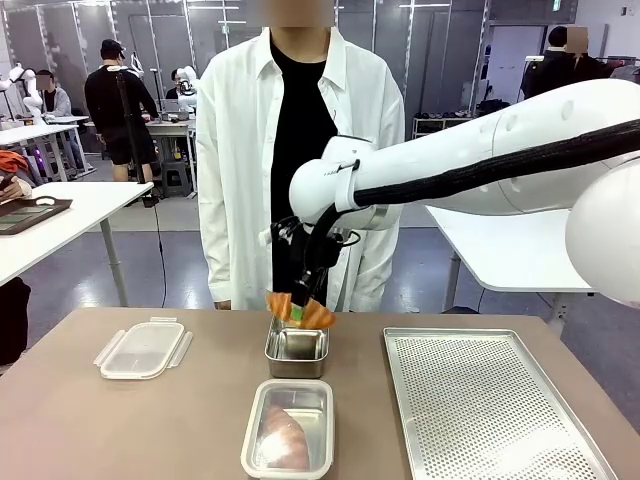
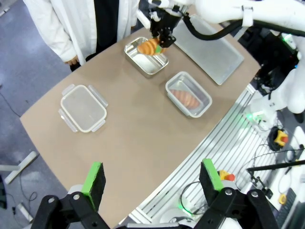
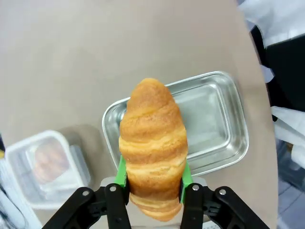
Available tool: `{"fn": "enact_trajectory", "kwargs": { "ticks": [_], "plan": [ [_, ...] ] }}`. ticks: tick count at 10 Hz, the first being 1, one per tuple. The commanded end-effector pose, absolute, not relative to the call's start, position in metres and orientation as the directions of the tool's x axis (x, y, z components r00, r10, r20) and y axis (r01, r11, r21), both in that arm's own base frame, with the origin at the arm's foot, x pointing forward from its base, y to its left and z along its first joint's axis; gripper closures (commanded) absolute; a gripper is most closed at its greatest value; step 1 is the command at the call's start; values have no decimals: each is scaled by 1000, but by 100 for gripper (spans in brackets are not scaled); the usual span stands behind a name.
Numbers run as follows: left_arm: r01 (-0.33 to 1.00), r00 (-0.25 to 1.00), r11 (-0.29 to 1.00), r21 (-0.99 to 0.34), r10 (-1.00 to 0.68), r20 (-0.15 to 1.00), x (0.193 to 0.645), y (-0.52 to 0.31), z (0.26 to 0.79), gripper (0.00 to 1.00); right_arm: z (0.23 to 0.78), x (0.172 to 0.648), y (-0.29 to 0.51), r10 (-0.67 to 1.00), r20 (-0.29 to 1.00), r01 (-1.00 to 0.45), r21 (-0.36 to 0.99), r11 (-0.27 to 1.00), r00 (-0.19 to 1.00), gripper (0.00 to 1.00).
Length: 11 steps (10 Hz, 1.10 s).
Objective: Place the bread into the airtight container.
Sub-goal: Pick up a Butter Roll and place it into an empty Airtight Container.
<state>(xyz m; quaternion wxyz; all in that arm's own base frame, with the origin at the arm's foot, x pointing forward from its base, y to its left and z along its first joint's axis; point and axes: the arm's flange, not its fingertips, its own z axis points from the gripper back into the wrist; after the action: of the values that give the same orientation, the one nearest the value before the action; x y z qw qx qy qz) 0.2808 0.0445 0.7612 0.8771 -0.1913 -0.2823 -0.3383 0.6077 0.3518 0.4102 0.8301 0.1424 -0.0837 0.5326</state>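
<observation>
The left gripper (image 2: 152, 176) hangs high over the near edge of the worktop (image 2: 133, 133), fingers wide apart and empty. Nearest on the worktop is a closed clear-topped container (image 1: 288, 428) with one bread inside. Just beyond it sits an open steel container (image 1: 296, 352), which is empty. The right gripper (image 3: 152, 175) is clamped on a croissant (image 3: 151, 138), held over the open steel container. A person (image 1: 240, 150) stands at the far side.
</observation>
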Motion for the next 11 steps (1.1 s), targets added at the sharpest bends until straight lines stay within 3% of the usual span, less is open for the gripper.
{"fn": "enact_trajectory", "kwargs": {
  "ticks": [1, 3, 5, 10, 11],
  "plan": [
    [714, 598, 685, -142, -493, 632, 280, 44, 762, 0, 406, 598, 352, 614, 403, -720, 201, 664, 678, 53],
    [714, 598, 685, -142, -493, 632, 280, 44, 762, 0, 405, 598, 354, 398, 428, -539, 285, 792, 811, 53],
    [714, 598, 685, -142, -493, 632, 280, 44, 762, 0, 387, 595, 349, 283, 345, -395, 315, 863, 895, 53],
    [714, 598, 685, -142, -493, 632, 280, 44, 762, 0, 358, 594, 362, 192, 220, -247, 260, 934, 956, 53],
    [714, 598, 685, -142, -493, 632, 280, 44, 762, 0, 354, 593, 367, 197, 198, -242, 240, 940, 960, 28]
  ]
}}
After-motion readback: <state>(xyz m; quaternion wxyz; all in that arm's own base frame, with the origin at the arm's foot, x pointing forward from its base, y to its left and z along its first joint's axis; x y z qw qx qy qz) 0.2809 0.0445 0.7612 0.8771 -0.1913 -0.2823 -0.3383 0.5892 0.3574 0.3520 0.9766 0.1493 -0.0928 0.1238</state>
